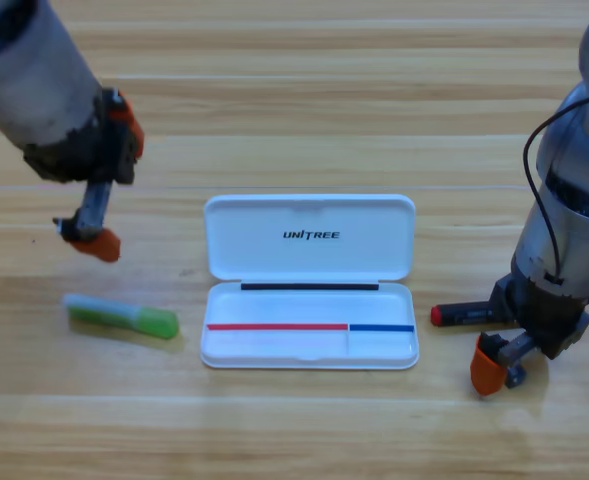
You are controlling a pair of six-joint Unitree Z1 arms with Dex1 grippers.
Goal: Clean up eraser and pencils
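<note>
Left hand: jaws apart, above green pencil.
Right hand: at black pencil, grip unclear.
Case: open, mid counter.

Count on the wooden desk:

- One open white plastic hinged case, "UNITREE" printed inside its lid.
- Two thick crayon-like sticks: one translucent light green stick, and one black stick with a red end, partly hidden by an arm.
- Two grey robot arms, each with one black gripper with orange fingers: left gripper, right gripper.
- Eraser: none seen.
</note>
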